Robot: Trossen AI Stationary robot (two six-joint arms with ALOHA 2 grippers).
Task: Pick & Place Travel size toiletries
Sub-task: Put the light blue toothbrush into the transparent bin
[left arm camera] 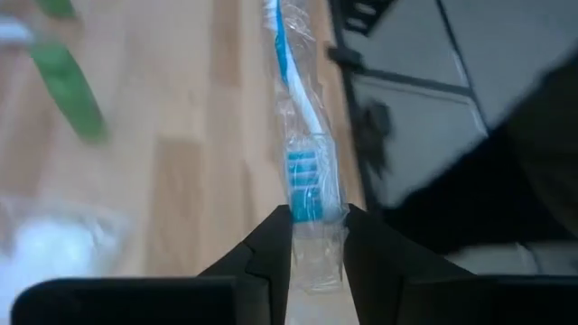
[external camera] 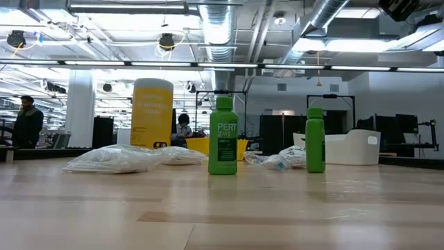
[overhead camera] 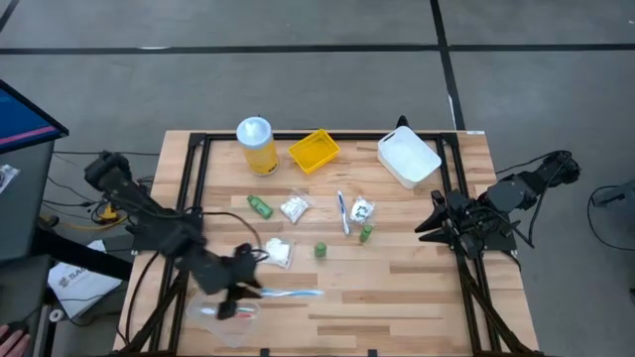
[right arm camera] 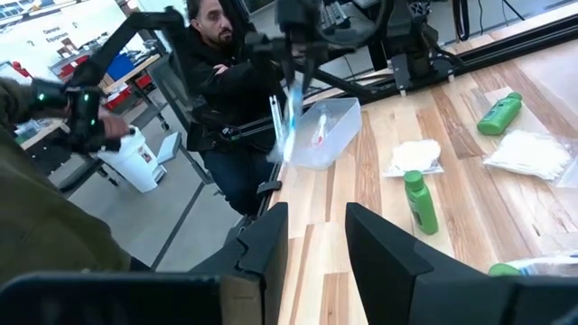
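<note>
My left gripper (overhead camera: 246,284) is near the table's near-left corner, shut on a blue-and-white toothbrush in a clear wrapper (overhead camera: 296,293). Beside it stands a clear tub (overhead camera: 224,311) with something red inside. Three green bottles remain on the wood: one lying (overhead camera: 260,206) and two upright (overhead camera: 320,251) (overhead camera: 366,234). Clear packets of white contents (overhead camera: 294,206) (overhead camera: 278,252) (overhead camera: 362,209) and another toothbrush (overhead camera: 343,214) lie among them. My right gripper (right arm camera: 318,226) waits only a little open at the table's right side (overhead camera: 451,224). My left gripper pinches the wrapped toothbrush between its two fingertips (left arm camera: 275,236) at the wrapper's end, just past the tip of the bristle head (left arm camera: 305,185). The brush runs straight on from the fingers toward the table's right. In the right wrist view it is lifted clear (right arm camera: 287,116), above the clear tub (right arm camera: 327,132).
A tall yellow white-lidded jar (overhead camera: 256,145), a yellow square tray (overhead camera: 314,151) and a white bin (overhead camera: 408,157) stand along the far edge. The near middle and near right of the table are bare wood. A person (right arm camera: 217,54) sits beyond the table's left side.
</note>
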